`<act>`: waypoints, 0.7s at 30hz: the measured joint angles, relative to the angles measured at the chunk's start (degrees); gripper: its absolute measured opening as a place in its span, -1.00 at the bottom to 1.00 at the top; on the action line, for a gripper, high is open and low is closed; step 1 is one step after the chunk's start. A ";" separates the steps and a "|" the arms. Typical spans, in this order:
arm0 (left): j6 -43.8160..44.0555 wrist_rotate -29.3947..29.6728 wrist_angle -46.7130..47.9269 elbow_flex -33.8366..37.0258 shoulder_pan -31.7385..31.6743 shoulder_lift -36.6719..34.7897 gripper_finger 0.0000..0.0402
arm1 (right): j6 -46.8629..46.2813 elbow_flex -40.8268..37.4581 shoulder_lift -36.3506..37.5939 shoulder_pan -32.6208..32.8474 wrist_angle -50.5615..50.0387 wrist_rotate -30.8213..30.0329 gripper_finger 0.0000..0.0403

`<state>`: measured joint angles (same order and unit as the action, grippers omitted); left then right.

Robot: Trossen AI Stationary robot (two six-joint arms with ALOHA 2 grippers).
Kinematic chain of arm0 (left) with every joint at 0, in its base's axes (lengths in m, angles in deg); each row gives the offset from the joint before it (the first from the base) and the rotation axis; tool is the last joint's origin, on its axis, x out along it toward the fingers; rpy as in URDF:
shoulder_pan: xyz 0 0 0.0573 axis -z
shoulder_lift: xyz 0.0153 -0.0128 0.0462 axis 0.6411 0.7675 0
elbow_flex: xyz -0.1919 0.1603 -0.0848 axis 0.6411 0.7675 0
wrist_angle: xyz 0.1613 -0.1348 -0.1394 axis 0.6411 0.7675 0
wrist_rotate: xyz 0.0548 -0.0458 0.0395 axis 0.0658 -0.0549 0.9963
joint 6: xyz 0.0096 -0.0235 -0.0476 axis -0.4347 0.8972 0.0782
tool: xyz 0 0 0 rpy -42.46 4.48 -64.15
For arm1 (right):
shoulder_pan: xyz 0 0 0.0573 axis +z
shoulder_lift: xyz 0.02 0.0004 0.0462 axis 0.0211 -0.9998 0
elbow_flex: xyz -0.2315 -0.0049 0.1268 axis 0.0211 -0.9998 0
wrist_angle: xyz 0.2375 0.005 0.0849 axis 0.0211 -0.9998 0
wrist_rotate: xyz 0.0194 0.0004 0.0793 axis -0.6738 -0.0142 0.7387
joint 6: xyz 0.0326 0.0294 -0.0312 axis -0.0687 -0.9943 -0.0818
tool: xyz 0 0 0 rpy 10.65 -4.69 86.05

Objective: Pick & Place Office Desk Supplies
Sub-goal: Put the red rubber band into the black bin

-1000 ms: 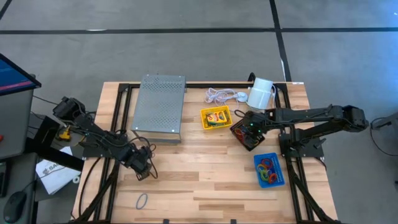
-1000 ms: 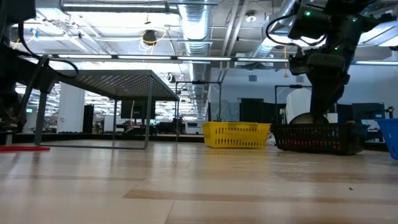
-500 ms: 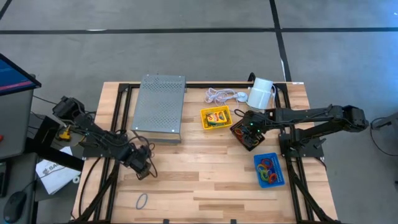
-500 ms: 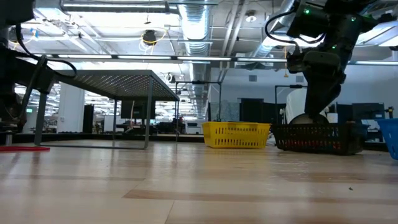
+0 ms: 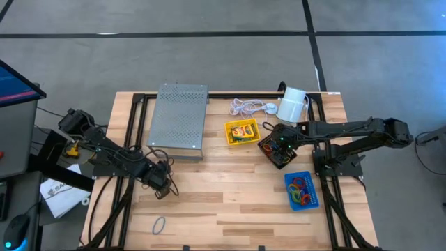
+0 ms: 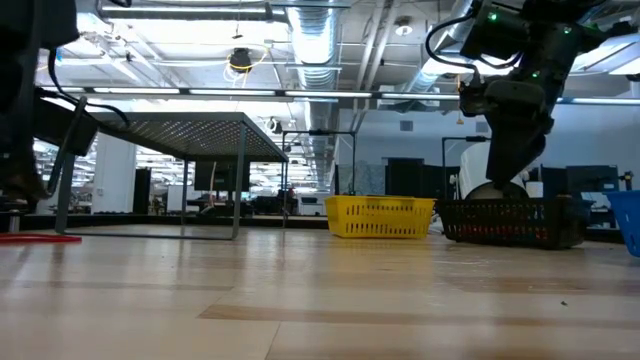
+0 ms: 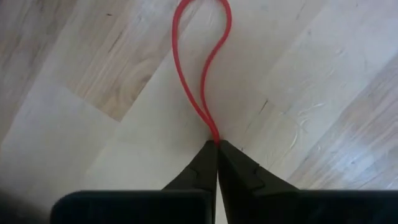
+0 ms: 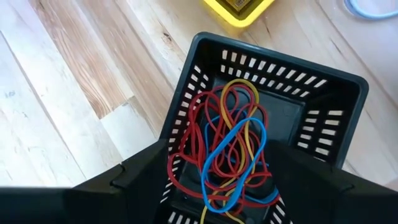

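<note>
My left gripper [image 7: 217,144] points down at the wooden table's left near part [image 5: 162,189] and is shut on a red rubber band [image 7: 199,62], whose loop lies out on the wood. My right gripper [image 8: 227,180] stands open over the black mesh tray [image 8: 280,68], which holds a tangle of red, yellow and blue rubber bands [image 8: 230,143]. In the high view this gripper [image 5: 279,146] is right of the yellow tray [image 5: 241,132], which holds crayon boxes. The blue tray [image 5: 301,189] with bands sits nearer the front. My left gripper pinches the red band's near end [image 7: 214,134] between its two fingertips, both strands drawn together there. The fingers come from above, pointing down. The rest of the loop spreads away from the tips, flat on the table as far as I can tell.
A perforated metal stand [image 5: 179,118] stands at the back left. A coiled white cord [image 5: 245,107] and a white cylinder [image 5: 293,103] lie at the back. A grey band [image 5: 159,224] lies near the front edge. Bare wood spans the middle.
My left gripper has stayed over the same spot and has just closed on the red band.
</note>
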<state>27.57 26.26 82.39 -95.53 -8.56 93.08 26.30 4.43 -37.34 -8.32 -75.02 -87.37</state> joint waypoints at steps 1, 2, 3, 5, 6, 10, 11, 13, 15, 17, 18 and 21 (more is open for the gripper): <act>-0.03 -0.24 0.18 -0.44 0.06 0.03 -0.99 | 0.00 0.00 0.00 0.00 0.04 0.00 0.34; -0.07 -0.33 0.33 -0.87 0.11 0.15 -0.99 | 0.00 0.00 0.00 0.00 0.04 0.00 0.34; -0.07 -0.76 -0.44 -1.22 0.13 0.20 -1.00 | 0.01 0.00 0.00 0.00 0.04 0.00 0.34; -1.15 -2.67 -3.71 -2.62 0.22 0.13 -1.00 | 0.01 0.00 -0.01 0.01 0.07 0.02 0.34; -1.86 -3.42 -4.32 -2.86 0.27 0.01 -1.00 | 0.00 0.00 0.00 0.00 0.07 0.02 0.34; -3.05 -4.00 -6.17 -4.40 0.39 0.15 -1.00 | 0.00 0.00 -0.02 0.00 0.66 0.57 0.34; -3.16 -4.00 -6.53 -5.08 0.42 0.06 -1.00 | 0.01 0.00 -0.02 0.00 1.25 1.42 0.34; -3.23 -3.87 -5.80 -5.62 0.44 0.07 -1.00 | 0.00 0.00 0.08 0.01 2.82 3.64 0.34; -3.57 -3.31 -7.05 -6.39 0.50 0.11 -1.00 | 0.00 0.00 0.11 0.03 5.39 6.10 0.34; -4.76 -2.92 -8.87 -6.96 0.48 0.07 -1.00 | 0.15 0.00 0.11 0.32 8.05 8.78 0.34; -5.06 -2.60 -9.26 -7.09 0.48 0.07 -1.00 | 0.42 0.00 0.11 0.50 9.63 10.07 0.34; -6.69 -0.79 -13.42 -7.87 0.48 0.07 -1.00 | 1.21 0.00 0.13 1.42 14.31 14.54 0.34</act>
<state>20.88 25.48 68.97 -103.40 -8.08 93.14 27.50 4.43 -37.21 -6.90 -60.70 -72.83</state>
